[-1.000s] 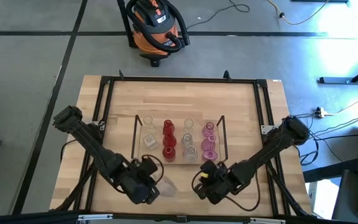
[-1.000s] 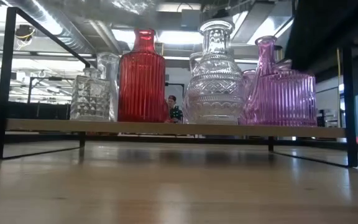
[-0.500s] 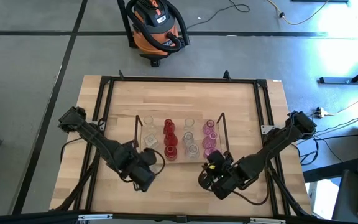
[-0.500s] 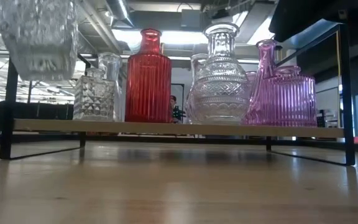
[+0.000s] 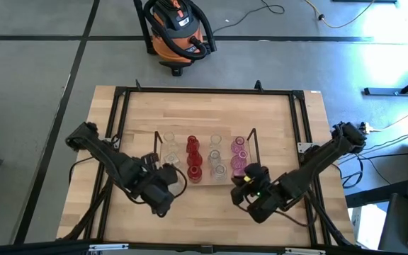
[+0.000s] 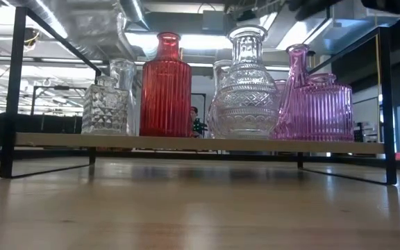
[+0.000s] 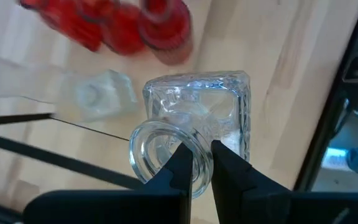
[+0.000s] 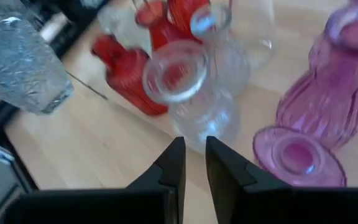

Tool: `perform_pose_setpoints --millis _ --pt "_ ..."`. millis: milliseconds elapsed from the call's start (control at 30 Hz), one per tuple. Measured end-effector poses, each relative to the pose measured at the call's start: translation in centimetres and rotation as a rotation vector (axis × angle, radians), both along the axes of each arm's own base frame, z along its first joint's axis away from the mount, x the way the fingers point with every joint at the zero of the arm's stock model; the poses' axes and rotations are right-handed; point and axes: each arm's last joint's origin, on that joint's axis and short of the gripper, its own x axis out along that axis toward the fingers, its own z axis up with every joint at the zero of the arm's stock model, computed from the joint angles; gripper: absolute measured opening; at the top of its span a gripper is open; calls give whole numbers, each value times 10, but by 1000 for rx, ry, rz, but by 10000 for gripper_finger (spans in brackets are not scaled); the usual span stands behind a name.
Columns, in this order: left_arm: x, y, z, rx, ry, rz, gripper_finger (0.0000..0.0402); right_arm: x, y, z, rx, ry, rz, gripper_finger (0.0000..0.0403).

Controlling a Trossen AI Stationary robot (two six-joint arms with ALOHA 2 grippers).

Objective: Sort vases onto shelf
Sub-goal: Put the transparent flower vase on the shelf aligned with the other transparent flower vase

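My left gripper is shut on a clear, square cut-glass vase, lifted above the table at the shelf's near left corner. The vase shows blurred, high up, in the low view and in the right wrist view. The shelf is a dark wire rack with a pale board. Rows of clear, red and pink vases stand on it on their bases. My right gripper hovers slightly open and empty above the shelf's near right corner. My left gripper pinches the rim of the clear vase's round mouth, one finger inside the neck and the other outside. The fingers come from above, pointing down. The vase hangs upright below them, lifted clear of the table.
A large black frame edges the wooden table. Bare wood lies between the shelf and the near edge. An orange and black shop vacuum stands on the floor beyond the far edge.
My left gripper has moved from near the table's near edge toward the shelf's near left corner, carrying the clear vase up off the table. My right gripper has moved toward the far edge, up to the shelf's near right corner.
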Motion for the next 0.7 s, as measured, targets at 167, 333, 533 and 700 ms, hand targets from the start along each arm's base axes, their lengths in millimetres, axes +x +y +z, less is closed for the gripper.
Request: perform_pose_setpoints --millis 167,333,533,700 --pt "1 5 10 53 -43 -56 26 -7 -7 17 -39 -81 -17 53" --pt "20 6 -7 110 43 -183 26 -17 -17 39 -72 -178 -45 53" --pt "39 9 -29 144 122 -221 26 -33 -32 65 -115 -275 -76 53" --pt "47 6 -40 155 153 -210 26 -40 -38 76 -131 -309 -85 53"
